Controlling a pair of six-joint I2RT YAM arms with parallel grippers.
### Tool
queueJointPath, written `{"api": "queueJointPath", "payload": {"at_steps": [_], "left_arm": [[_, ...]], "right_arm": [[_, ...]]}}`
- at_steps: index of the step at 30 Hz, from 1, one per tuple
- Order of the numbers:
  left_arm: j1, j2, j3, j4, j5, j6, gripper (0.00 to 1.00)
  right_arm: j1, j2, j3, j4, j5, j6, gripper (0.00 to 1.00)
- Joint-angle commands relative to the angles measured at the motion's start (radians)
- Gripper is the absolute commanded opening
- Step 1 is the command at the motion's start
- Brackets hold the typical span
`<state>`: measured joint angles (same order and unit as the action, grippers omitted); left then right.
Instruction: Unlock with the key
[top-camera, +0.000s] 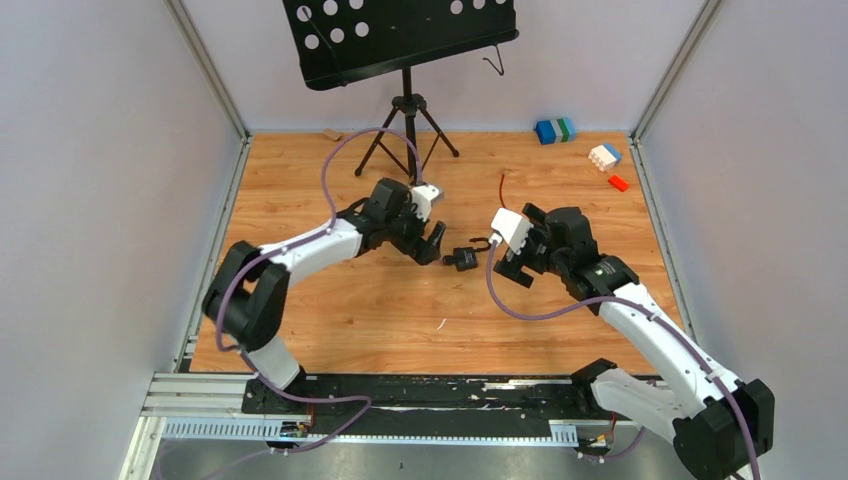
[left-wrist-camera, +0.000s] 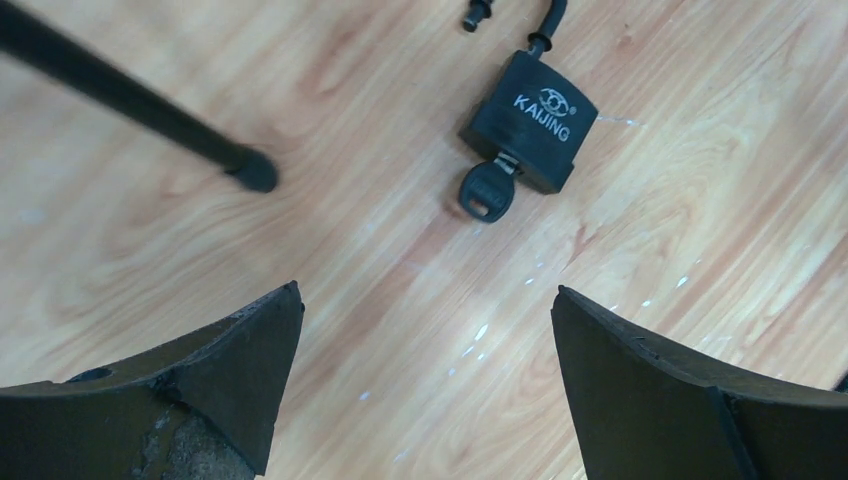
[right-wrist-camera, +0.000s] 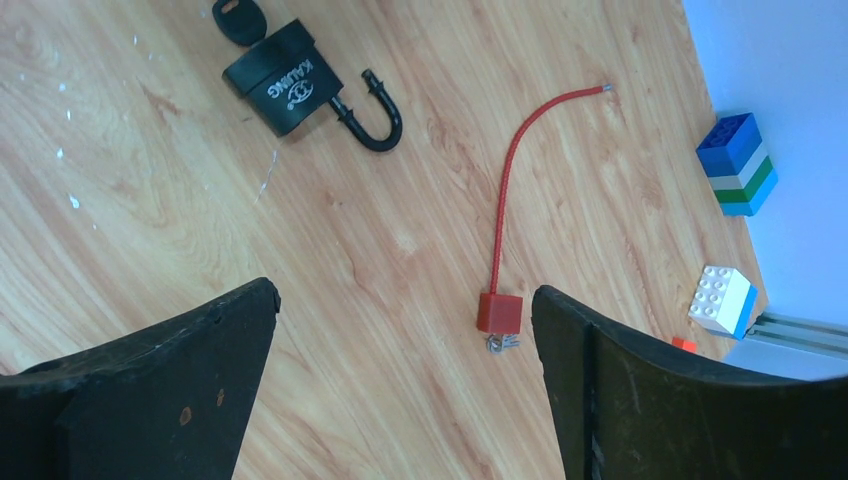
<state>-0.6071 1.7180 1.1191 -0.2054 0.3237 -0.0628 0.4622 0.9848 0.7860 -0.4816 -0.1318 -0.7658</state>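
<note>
At the left of the bench (top-camera: 350, 320), the left end effector (top-camera: 433, 243) hangs just above the wood near the middle. Its fingers are spread wide and hold nothing; the left wrist view shows only bare boards between them (left-wrist-camera: 425, 300). Behind it, a black music stand (top-camera: 405, 110) rests its tripod by the far edge, with one rubber foot (left-wrist-camera: 255, 172) planted near that end effector.

Between the two arms, about the centre of the bench, the black padlock (top-camera: 463, 259) lies flat. The key (left-wrist-camera: 482, 190) sits in the bottom of its body. Its shackle (right-wrist-camera: 372, 120) is out of the body at one end, the free tip clear of the casing.

Just right of the padlock, the right end effector (top-camera: 512, 268) is also splayed wide and holds nothing.

Farther right and toward the far edge lies a red cable lock (right-wrist-camera: 499, 312) with small keys (right-wrist-camera: 503, 343) touching its block. In the far right corner are a blue-and-green brick stack (top-camera: 554, 130), a white brick (top-camera: 604, 156) and a small red brick (top-camera: 618, 183).
</note>
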Motion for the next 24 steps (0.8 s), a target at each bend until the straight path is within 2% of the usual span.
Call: {"api": "queueJointPath", "payload": {"at_steps": [1, 7, 11, 19, 24], "left_arm": [[0.000, -0.212, -0.067, 0.008, -0.190, 0.221, 1.00], [0.036, -0.465, -0.180, 0.040, -0.400, 0.314, 1.00], [0.100, -0.585, -0.244, 0.077, -0.460, 0.315, 1.00], [0.356, -0.810, -0.380, 0.264, -0.337, 0.141, 1.00], [0.459, -0.845, -0.384, 0.267, -0.242, 0.082, 1.00]], "right_arm": [[-0.006, 0.024, 0.076, 0.029, 0.017, 0.088, 1.00], [-0.024, 0.059, 0.114, 0.092, 0.042, 0.203, 1.00], [-0.051, 0.075, 0.125, 0.151, 0.045, 0.303, 1.00], [-0.116, 0.123, 0.160, 0.199, 0.041, 0.488, 1.00], [-0.166, 0.109, 0.155, 0.191, 0.024, 0.585, 1.00]]}}
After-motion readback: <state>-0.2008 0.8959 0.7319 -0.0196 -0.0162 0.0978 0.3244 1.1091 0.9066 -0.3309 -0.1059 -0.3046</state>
